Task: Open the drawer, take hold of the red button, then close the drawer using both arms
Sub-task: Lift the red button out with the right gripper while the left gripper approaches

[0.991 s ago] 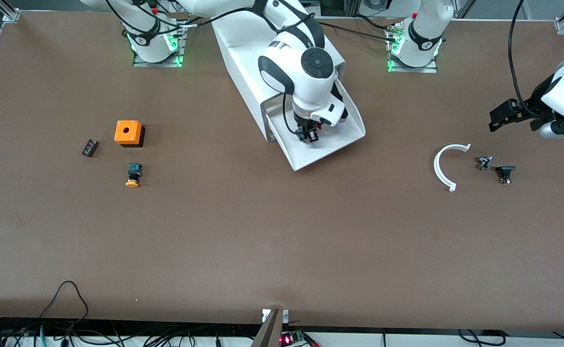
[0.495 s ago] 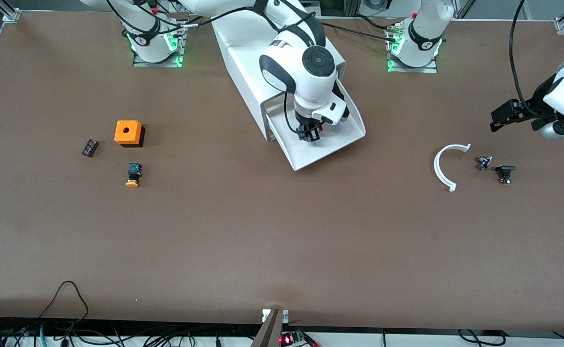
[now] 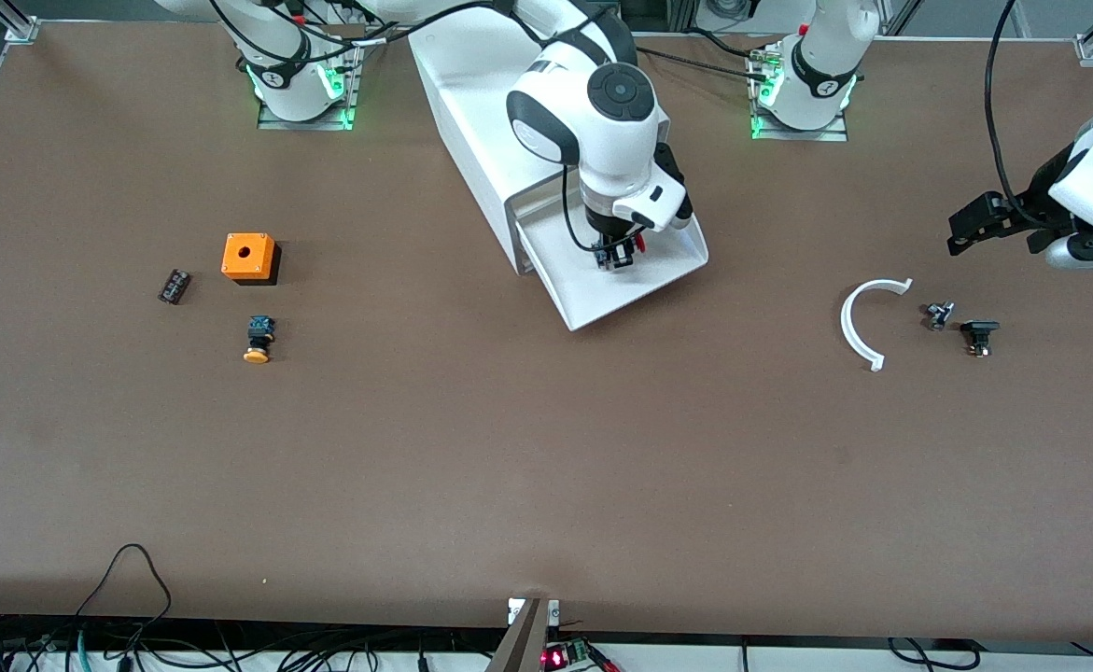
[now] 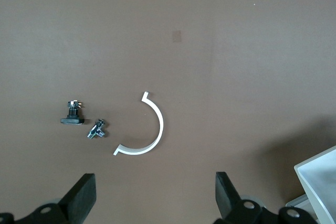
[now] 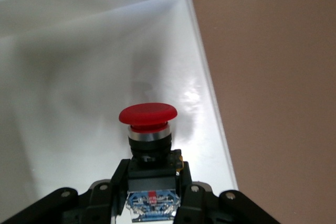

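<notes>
Gripping button [image 5: 148,145] (cap outward), right gripper [image 3: 617,254] over drawer [image 3: 663,273].

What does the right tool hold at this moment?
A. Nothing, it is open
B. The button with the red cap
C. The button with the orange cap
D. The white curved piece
B: in the right wrist view the right tool is shut on the body of the red button, over the open drawer.
</notes>
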Robot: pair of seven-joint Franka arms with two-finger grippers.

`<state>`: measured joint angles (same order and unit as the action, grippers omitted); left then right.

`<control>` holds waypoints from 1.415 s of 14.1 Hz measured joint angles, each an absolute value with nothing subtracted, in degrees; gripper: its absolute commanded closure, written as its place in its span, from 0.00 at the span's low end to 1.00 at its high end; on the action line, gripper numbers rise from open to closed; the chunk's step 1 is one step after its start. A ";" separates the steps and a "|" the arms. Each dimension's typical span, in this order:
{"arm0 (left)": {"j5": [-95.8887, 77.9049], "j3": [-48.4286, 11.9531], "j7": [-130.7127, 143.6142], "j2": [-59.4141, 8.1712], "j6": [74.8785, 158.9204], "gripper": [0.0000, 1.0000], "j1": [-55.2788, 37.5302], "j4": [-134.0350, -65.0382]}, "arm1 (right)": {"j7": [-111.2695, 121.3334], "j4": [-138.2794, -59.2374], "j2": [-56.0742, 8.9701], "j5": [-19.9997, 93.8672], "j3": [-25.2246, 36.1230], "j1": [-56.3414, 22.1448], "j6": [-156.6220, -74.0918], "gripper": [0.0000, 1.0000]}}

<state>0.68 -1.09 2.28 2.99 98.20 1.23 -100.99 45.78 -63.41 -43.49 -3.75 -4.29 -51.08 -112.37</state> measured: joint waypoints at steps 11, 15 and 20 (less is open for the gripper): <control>0.68 -11.17 28.40 -3.78 120.27 0.00 -3.85 -113.17 | 17.43 -63.50 -32.44 -3.59 -1.41 -36.20 -110.68 0.76; 0.68 -14.68 40.63 -8.61 132.33 0.00 -5.62 -118.36 | 8.69 -70.81 -30.34 -3.57 -0.88 -30.36 -110.69 0.76; 0.68 -14.99 47.05 -13.60 144.11 0.00 -8.43 -123.18 | -0.48 -80.16 -28.68 -3.49 -0.67 -22.49 -110.68 0.75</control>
